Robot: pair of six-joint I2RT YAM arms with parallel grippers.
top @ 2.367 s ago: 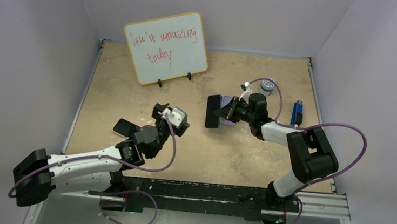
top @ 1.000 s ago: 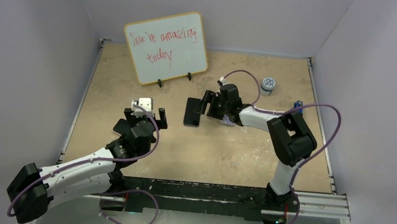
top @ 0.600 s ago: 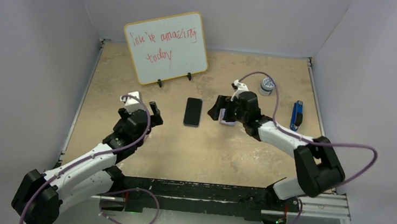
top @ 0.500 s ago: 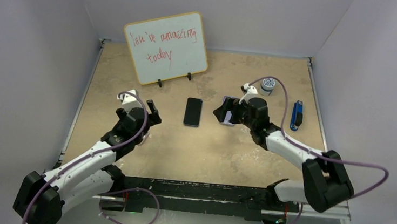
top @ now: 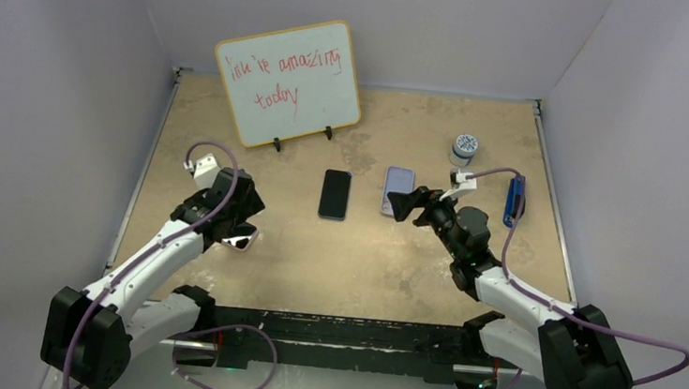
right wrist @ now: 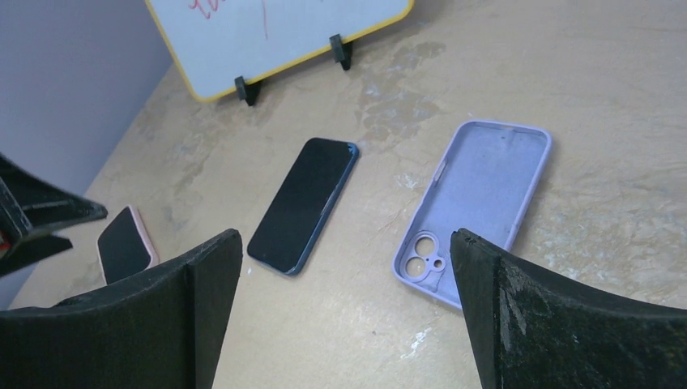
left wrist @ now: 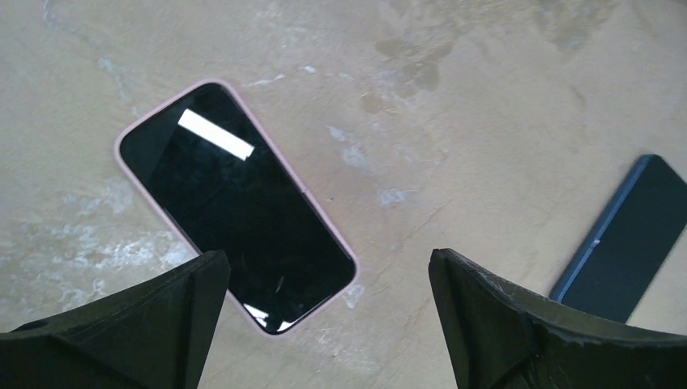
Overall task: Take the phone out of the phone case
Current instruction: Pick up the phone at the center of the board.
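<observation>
Phone [top: 334, 195]: you see it bare at frame centre.
Phone case [top: 399, 179]: empty, just right of the phone.
Left gripper [left wrist: 328, 259], right gripper [right wrist: 344, 235]: both spread, holding nothing.
Remaining: seemingly nothing; the task looks done.

The phone [top: 334, 195] is lying flat at the middle of the table [top: 362, 271], with the phone case [top: 397, 191] lying just right of it, apart. A cased phone [left wrist: 235, 207] is resting well left, and a whiteboard [top: 288, 81] is standing behind.
</observation>
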